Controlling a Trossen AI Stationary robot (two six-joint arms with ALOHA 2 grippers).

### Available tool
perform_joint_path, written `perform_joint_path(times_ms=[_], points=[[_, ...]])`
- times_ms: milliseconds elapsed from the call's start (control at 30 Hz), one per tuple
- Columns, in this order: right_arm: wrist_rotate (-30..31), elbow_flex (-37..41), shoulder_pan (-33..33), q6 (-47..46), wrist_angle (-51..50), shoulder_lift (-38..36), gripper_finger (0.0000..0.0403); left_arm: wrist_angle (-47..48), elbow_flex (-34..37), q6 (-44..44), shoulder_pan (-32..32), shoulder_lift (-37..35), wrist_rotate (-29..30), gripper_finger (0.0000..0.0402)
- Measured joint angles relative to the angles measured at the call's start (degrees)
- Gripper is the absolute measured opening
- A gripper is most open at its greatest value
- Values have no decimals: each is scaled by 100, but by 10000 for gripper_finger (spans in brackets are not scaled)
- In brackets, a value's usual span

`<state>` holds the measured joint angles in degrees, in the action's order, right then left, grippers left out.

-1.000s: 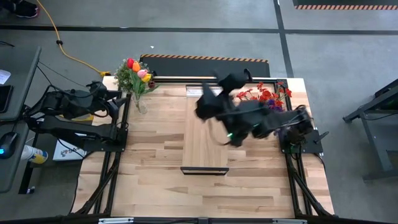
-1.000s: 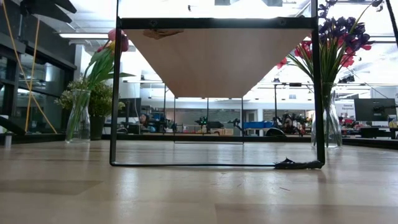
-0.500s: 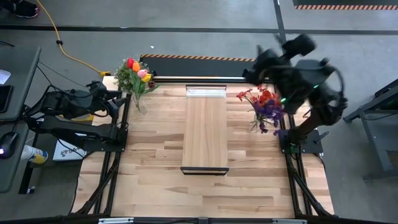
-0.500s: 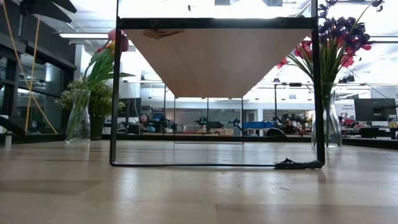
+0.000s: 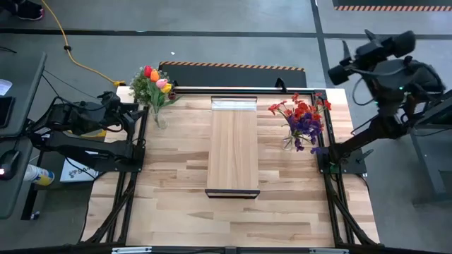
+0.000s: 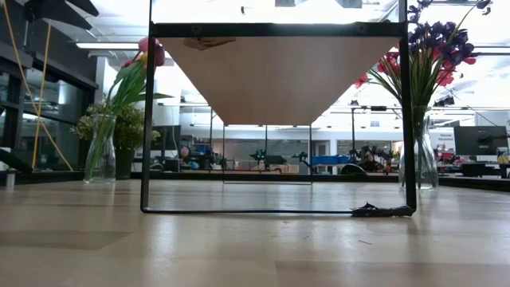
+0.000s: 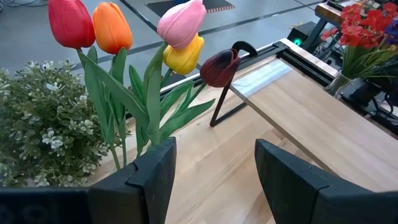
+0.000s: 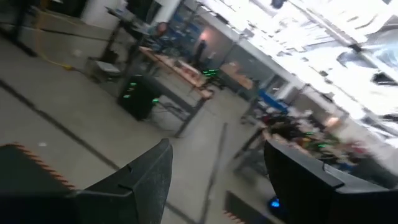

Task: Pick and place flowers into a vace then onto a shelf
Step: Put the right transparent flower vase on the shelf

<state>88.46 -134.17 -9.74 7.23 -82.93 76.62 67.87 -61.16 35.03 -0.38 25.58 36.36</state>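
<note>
- Your right gripper (image 5: 347, 55) is swung off the table at two o'clock, fingers apart and empty, clear of the shelf (image 5: 233, 148).
- Your left gripper (image 7: 211, 171) waits open at ten o'clock, facing the tulips (image 7: 118, 37).
- Both vases hold flowers; the red and purple bunch (image 5: 302, 116) stands at three o'clock, not on the shelf.

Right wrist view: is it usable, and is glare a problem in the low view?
Right wrist view: smeared with motion blur, ceiling lights blown out, only the open right gripper readable. Low view: bright backlight washes out around the red and purple flowers; the shelf underside reads clearly.
</note>
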Motion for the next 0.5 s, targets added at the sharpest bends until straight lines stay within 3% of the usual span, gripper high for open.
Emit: perform_joint_path(times_ms=[100,267,500], points=[[-467,27,2,-896,-707,-238,243,-4,2,2,0,0,0,248],[-1223,535,16,-1110,-703,-814,243,-2,2,2,-1,0,0,248],[-2294,2258,271,-1892,-704,-2069,243,-2,2,193,-1,0,-9,248]])
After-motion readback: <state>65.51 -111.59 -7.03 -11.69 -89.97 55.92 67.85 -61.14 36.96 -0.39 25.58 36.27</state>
